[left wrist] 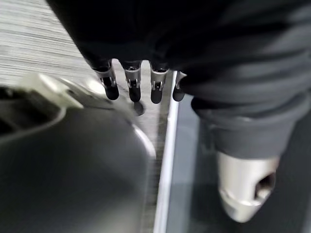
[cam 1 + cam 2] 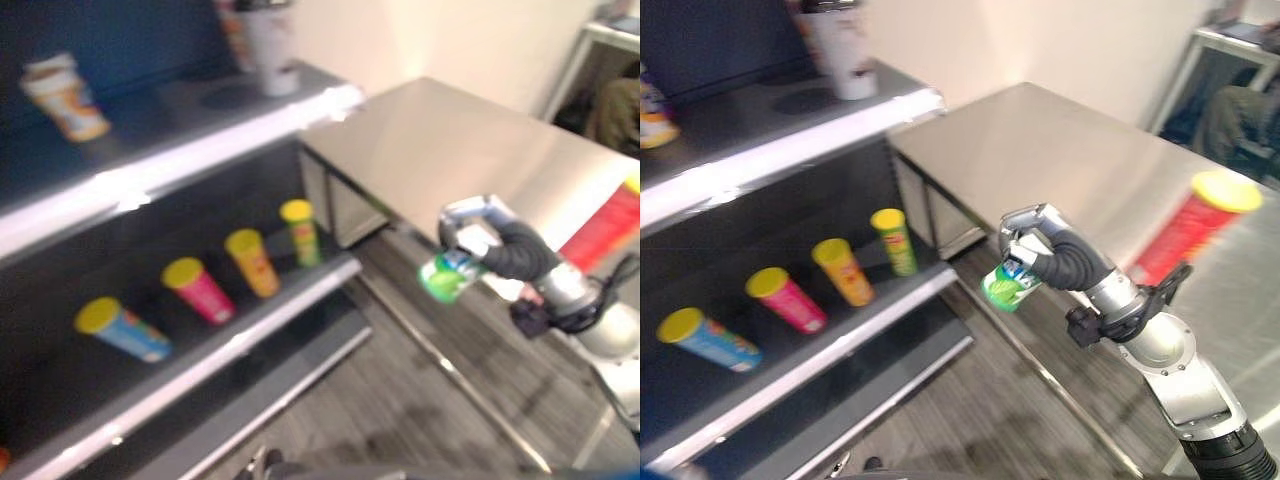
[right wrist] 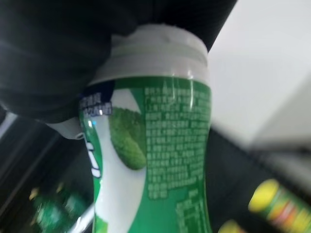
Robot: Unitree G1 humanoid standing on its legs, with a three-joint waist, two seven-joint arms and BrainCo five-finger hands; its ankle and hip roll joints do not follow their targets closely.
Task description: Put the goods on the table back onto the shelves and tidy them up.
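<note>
Right hand: the right hand (image 2: pixel 1040 250) hangs in the air between the table and the shelves, its fingers (image 2: pixel 1025 222) curled round a green and white bottle (image 2: pixel 1008 284).
Bottle: tilted, white cap up inside the hand, green body (image 3: pixel 160 165) pointing down and out toward the shelves; it touches no shelf and no table.
Left hand: the left hand (image 1: pixel 141 73) shows in its wrist view, fingers straight and side by side, holding nothing, above the floor.
Table: the steel table (image 2: pixel 470 150) runs back to the wall; its near left corner sits just beside the end of the top shelf.
Red can: a red can (image 2: pixel 1180 230) with a yellow lid stands on the table behind the right arm.
Top shelf: a white cup (image 2: pixel 268 45) near the front edge, a yellow cup (image 2: pixel 65 95) further left, bare room between them.
Middle shelf: four yellow-lidded cans in a row (image 2: pixel 205 290), standing upright, with open room along the front edge.
Floor: grey floor (image 2: pixel 400 400) lies open under the hand.
</note>
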